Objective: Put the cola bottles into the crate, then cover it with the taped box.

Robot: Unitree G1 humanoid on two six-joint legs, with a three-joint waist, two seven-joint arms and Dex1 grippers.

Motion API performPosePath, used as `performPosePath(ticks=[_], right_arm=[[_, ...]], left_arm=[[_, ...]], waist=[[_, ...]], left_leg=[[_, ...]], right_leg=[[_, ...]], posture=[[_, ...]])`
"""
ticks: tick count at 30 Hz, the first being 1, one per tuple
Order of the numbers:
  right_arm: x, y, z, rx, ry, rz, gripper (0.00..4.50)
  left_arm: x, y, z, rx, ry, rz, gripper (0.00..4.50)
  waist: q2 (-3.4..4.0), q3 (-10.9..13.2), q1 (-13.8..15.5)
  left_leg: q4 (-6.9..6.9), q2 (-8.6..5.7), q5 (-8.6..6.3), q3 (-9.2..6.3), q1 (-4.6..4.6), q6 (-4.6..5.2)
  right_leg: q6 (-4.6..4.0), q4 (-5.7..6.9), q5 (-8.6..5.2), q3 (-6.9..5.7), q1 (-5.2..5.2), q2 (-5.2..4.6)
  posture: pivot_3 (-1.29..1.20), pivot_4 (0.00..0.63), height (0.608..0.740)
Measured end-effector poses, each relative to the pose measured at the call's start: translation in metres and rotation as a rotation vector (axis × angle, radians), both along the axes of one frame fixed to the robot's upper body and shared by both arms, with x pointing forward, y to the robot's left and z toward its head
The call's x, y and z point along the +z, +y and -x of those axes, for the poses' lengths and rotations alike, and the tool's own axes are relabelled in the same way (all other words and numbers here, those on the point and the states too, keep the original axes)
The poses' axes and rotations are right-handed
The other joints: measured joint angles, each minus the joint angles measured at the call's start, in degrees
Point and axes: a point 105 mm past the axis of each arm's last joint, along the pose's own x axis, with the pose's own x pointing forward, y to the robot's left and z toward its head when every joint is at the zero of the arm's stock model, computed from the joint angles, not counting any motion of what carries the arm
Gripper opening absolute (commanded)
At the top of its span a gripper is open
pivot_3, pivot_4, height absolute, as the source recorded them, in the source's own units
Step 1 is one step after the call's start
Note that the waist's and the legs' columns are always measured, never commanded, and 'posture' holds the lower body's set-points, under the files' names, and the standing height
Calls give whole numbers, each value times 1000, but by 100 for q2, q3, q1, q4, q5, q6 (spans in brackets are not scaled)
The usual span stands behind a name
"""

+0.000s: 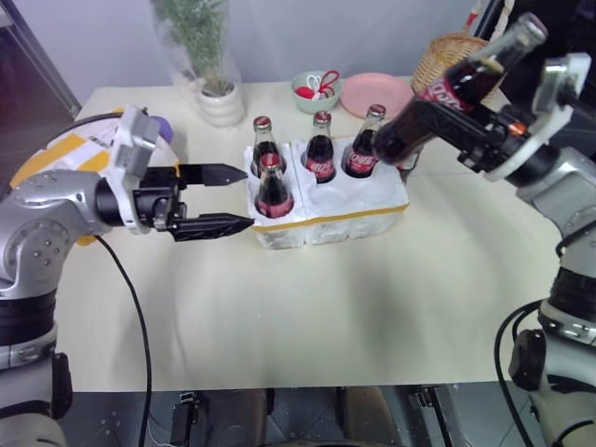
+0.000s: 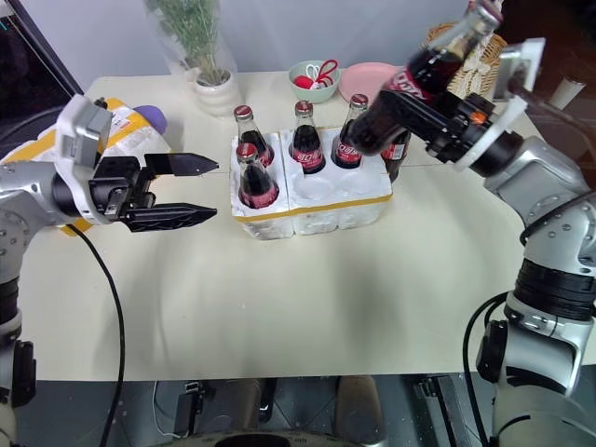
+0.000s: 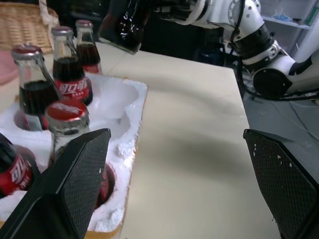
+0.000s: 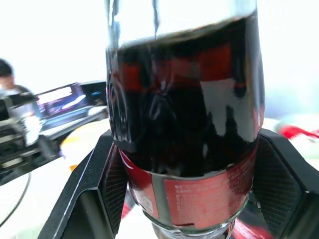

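Risk: tilted cola bottle (image 1: pixel 466 86) clamped in right gripper (image 1: pixel 445 116) above crate (image 1: pixel 328 209) may clip seated bottles (image 1: pixel 321 147) on descent | left gripper (image 1: pixel 216 199) spread wide, empty, beside crate | taped box (image 1: pixel 70 149) waits far left

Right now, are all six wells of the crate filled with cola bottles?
No, the crate holds four cola bottles, and the right gripper holds another one in the air.

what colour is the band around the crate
Yellow, a thin band along the crate's upper front edge; clearest in the right eye view.
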Motion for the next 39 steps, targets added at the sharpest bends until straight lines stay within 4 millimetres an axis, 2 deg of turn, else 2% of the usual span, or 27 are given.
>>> performPosePath(ticks=[4,7,10,14,19,25,27,29,33,35,37,39], right_arm=[[-25,27,-18,-2,65,57,2778],[-51,40,-33,-22,126,125,2778],[-69,47,-41,-25,162,172,2778],[-71,58,-40,13,140,215,2778],[-92,76,-36,91,167,321,2778],[-99,89,-43,119,160,412,2778],[-107,89,-47,109,181,446,3832],[-99,90,-51,98,147,458,4440],[-96,89,-51,91,131,457,4440],[-90,85,-45,97,116,432,4440],[-78,75,-36,99,100,389,4440],[-64,56,-23,85,92,347,4440]], left_arm=[[0,0,-1,8,-1,5,4500],[0,0,-2,18,-2,6,4500],[0,0,-2,21,-4,4,4500],[0,0,-2,22,-8,2,4500],[0,-1,-2,24,-12,2,4500],[0,-1,-2,28,-19,4,4500],[1,-2,-2,25,-30,7,4500],[1,-2,-2,24,-33,6,4500],[0,-2,-2,23,-36,4,4500],[0,-2,-2,18,-41,4,4500],[-1,-2,-1,18,-39,3,4500],[-3,-1,-1,19,-31,1,4500]], waist=[[-1,0,-2],[-1,0,2],[-2,1,-1],[-2,1,-15],[-2,1,-69],[-2,1,-143],[-2,1,-142],[-3,0,-145],[-3,0,-127],[-3,0,-114],[-3,0,-101],[-3,0,-85]], left_leg=[[2,0,0,0,0,0],[0,-1,1,0,-2,-1],[0,-1,1,0,-5,-1],[0,0,1,0,-4,-1],[-2,-1,1,-1,-4,-1],[-4,0,1,-2,-4,-1],[-4,0,1,-2,-4,-2],[-2,0,2,-1,-4,-3],[-1,-1,2,-2,-3,-4],[-1,-2,2,-2,-4,-4],[-1,-2,2,-2,-4,-4],[-1,-2,2,-2,-4,-3]], right_leg=[[0,3,0,0,-2,0],[0,5,0,0,-7,0],[0,5,0,1,-10,0],[0,6,0,1,-10,1],[0,7,0,1,-12,1],[-1,8,0,1,-15,2],[-1,10,0,1,-17,2],[-1,11,0,2,-15,2],[-1,15,0,2,-15,1],[-1,14,0,2,-15,-1],[-1,14,0,2,-14,-1],[-1,13,0,2,-12,-1]], posture=[[0,150,737],[0,150,737],[0,150,737],[0,150,737],[0,150,737],[0,150,737],[0,150,737],[0,150,737],[0,150,737],[0,150,737],[0,150,737],[0,150,737]])
